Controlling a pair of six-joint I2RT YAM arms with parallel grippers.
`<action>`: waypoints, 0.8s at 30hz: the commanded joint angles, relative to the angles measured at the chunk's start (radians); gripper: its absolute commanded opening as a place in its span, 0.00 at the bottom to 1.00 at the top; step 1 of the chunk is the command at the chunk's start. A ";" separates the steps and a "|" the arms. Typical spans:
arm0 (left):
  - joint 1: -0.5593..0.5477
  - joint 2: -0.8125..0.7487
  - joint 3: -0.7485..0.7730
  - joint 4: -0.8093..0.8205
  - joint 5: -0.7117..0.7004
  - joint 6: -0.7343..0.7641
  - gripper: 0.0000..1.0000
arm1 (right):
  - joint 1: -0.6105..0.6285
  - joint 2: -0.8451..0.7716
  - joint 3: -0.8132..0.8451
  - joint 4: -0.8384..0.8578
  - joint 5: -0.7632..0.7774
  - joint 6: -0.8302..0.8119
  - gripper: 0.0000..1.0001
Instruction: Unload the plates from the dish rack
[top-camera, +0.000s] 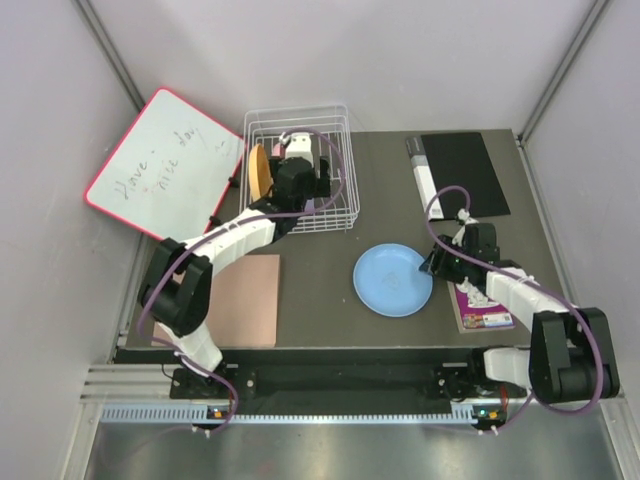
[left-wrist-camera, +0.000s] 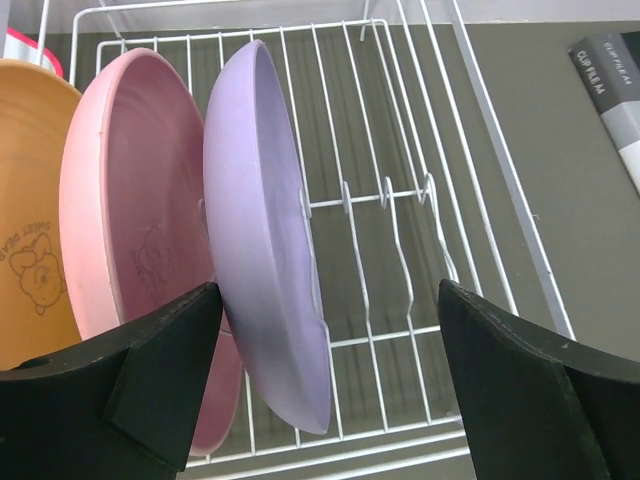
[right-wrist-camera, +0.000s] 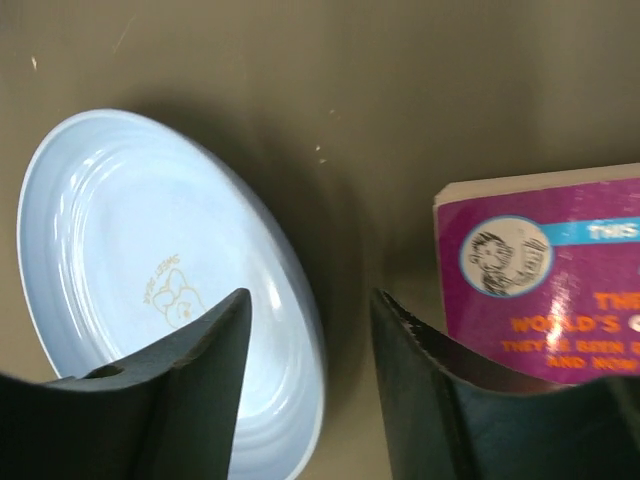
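Observation:
The white wire dish rack (top-camera: 345, 170) stands at the back of the table. In the left wrist view the rack (left-wrist-camera: 400, 197) holds three plates on edge: orange-yellow (left-wrist-camera: 30, 250), pink (left-wrist-camera: 130, 200) and purple (left-wrist-camera: 255, 220). My left gripper (left-wrist-camera: 330, 300) is open inside the rack, its jaws on either side of the purple plate's lower rim without touching it. The orange-yellow plate (top-camera: 258, 172) also shows from above. The light blue plate (top-camera: 393, 280) lies flat on the table. My right gripper (right-wrist-camera: 312, 300) is open over the right rim of the light blue plate (right-wrist-camera: 120, 250).
A red-framed whiteboard (top-camera: 165, 165) leans at the back left. A tan board (top-camera: 240, 300) lies front left. A black folder (top-camera: 465, 172) lies back right. A purple book (top-camera: 485, 305) lies under the right arm, beside the right gripper in the wrist view (right-wrist-camera: 560, 270).

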 joint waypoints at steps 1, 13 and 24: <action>-0.009 0.023 0.033 0.076 -0.075 0.041 0.91 | 0.011 -0.079 0.064 -0.050 0.092 -0.008 0.53; -0.081 0.104 0.092 0.093 -0.376 0.187 0.13 | 0.011 -0.178 0.119 -0.156 0.189 -0.031 0.57; -0.208 0.191 0.101 0.517 -0.806 0.616 0.00 | 0.013 -0.172 0.124 -0.174 0.198 -0.048 0.67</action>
